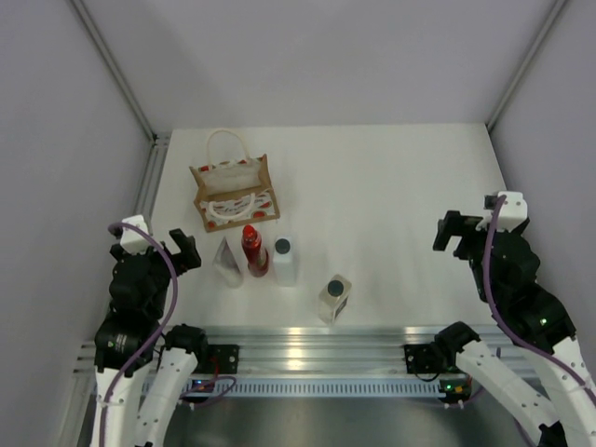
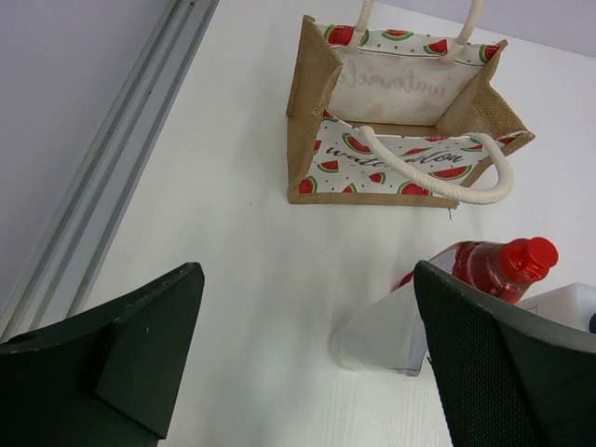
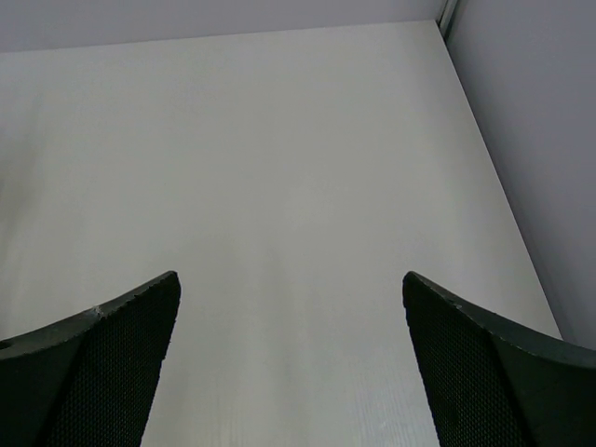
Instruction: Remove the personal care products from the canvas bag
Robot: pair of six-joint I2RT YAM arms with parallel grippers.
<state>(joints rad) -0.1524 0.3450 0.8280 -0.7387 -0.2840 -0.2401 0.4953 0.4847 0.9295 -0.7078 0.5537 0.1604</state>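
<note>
The canvas bag [image 1: 235,193] stands at the back left of the table, open and looking empty in the left wrist view [image 2: 400,121]. In front of it stand the pale translucent tube [image 1: 227,261], the red bottle [image 1: 253,250] and a white bottle with a dark cap [image 1: 284,261]. A second white bottle [image 1: 334,298] stands nearer the front edge. The left wrist view shows the tube [image 2: 382,331] and red bottle [image 2: 498,268] too. My left gripper [image 1: 180,250] is open and empty, left of the tube. My right gripper [image 1: 453,233] is open and empty at the far right.
A metal rail [image 1: 307,346] runs along the table's near edge. Grey walls close in the left, right and back sides. The right wrist view shows only bare white table [image 3: 279,168] and the right wall.
</note>
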